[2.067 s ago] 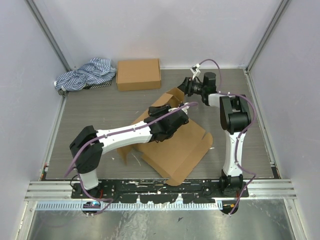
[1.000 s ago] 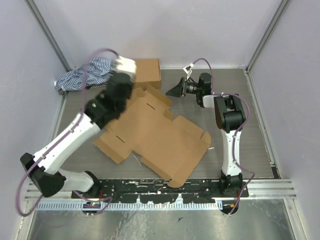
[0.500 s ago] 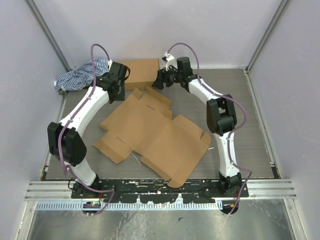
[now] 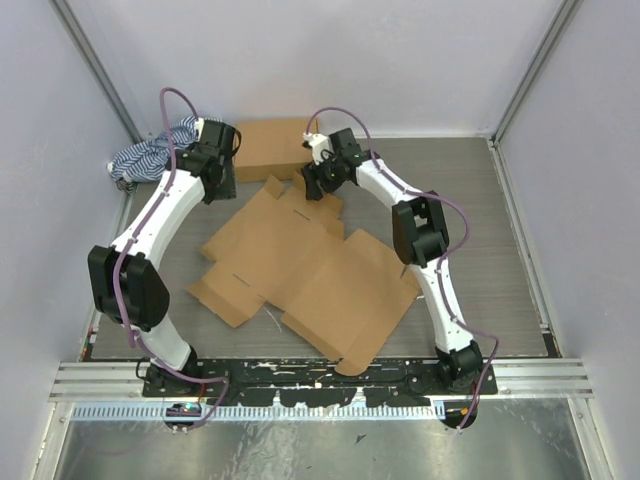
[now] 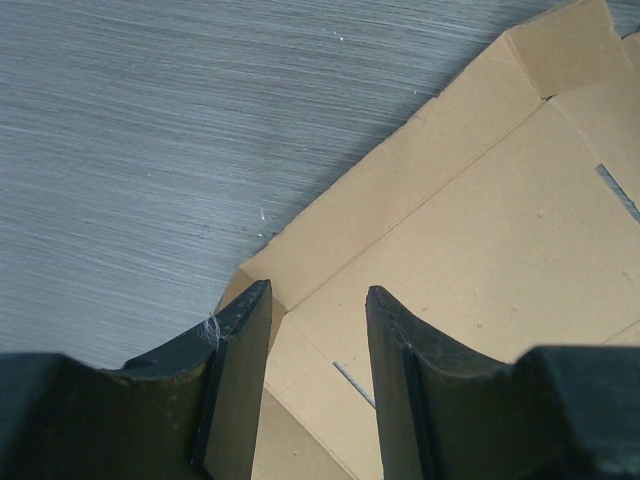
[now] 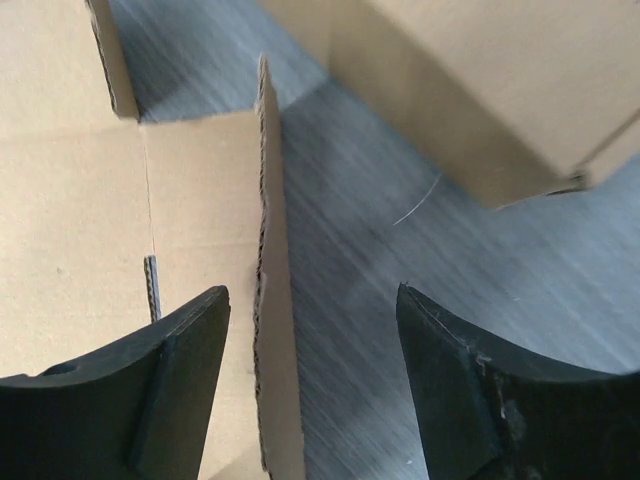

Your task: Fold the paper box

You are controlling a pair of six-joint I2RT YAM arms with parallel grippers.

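The flat blank (image 4: pixel 300 260) lies mid-tabletop (image 4: pixel 480 220), its near corner close to the arm bases and its far flaps just short of the box (image 4: pixel 277 148). A wide strip of tabletop shows to its right, a narrower one to its left. A cloth (image 4: pixel 150 155) sits in the back left corner.

The left hand (image 5: pixel 315 295) hovers released over the blank's far-left edge. The right hand (image 6: pixel 312 292) is spread wide, a raised flap (image 6: pixel 268 200) standing between its fingers, ungripped.

Half a second ago both hands were a little farther right; the blank has not shifted.
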